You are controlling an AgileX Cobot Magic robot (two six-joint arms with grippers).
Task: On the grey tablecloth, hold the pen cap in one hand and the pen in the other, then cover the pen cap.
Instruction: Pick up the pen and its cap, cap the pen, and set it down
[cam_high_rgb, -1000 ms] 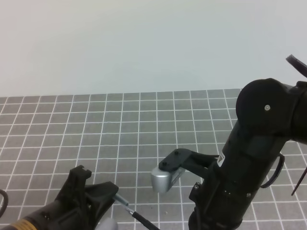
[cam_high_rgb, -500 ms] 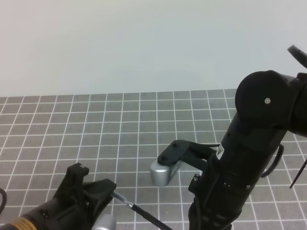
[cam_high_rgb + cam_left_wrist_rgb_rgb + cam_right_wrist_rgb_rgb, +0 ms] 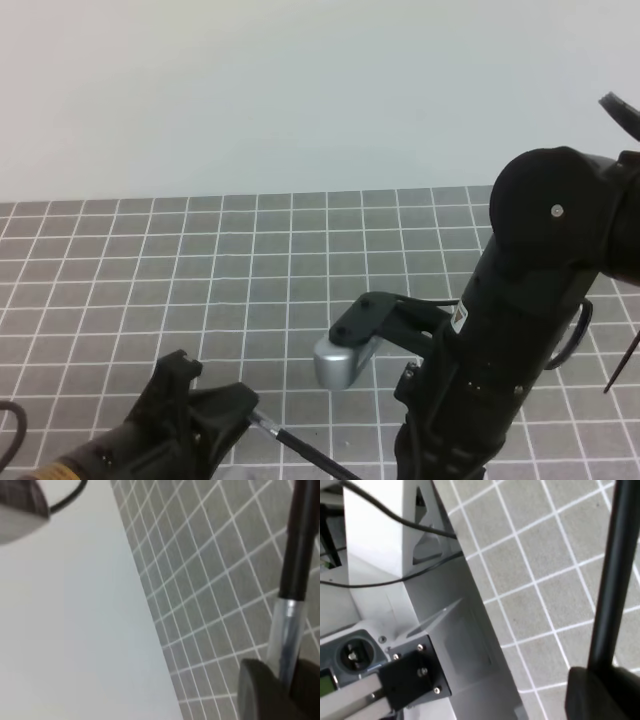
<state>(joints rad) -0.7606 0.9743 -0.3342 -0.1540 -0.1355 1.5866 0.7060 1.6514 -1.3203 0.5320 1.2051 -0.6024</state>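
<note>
On the grey tablecloth (image 3: 200, 260), my left gripper (image 3: 240, 415) at the bottom left is shut on the translucent grey pen cap (image 3: 265, 426). From it the black pen (image 3: 305, 456) runs down-right toward my right arm (image 3: 530, 330), whose gripper is hidden in this view. In the left wrist view the pen cap (image 3: 282, 635) sticks out from the fingers (image 3: 265, 690), in line with the pen (image 3: 297, 540); a dark core shows inside it. In the right wrist view my right gripper (image 3: 600, 680) is shut on the pen (image 3: 615, 570). Pen and cap look joined.
A silver camera housing (image 3: 340, 365) juts from the right arm over the cloth. A pale wall (image 3: 300, 90) stands behind the cloth's far edge. In the right wrist view a white frame (image 3: 375, 535) with black cables and a metal bracket (image 3: 410, 680) sits beside the cloth.
My left gripper has shifted down and right toward the right arm. The silvery stretch between cap and black pen has shortened. The right arm rose slightly, then held still.
</note>
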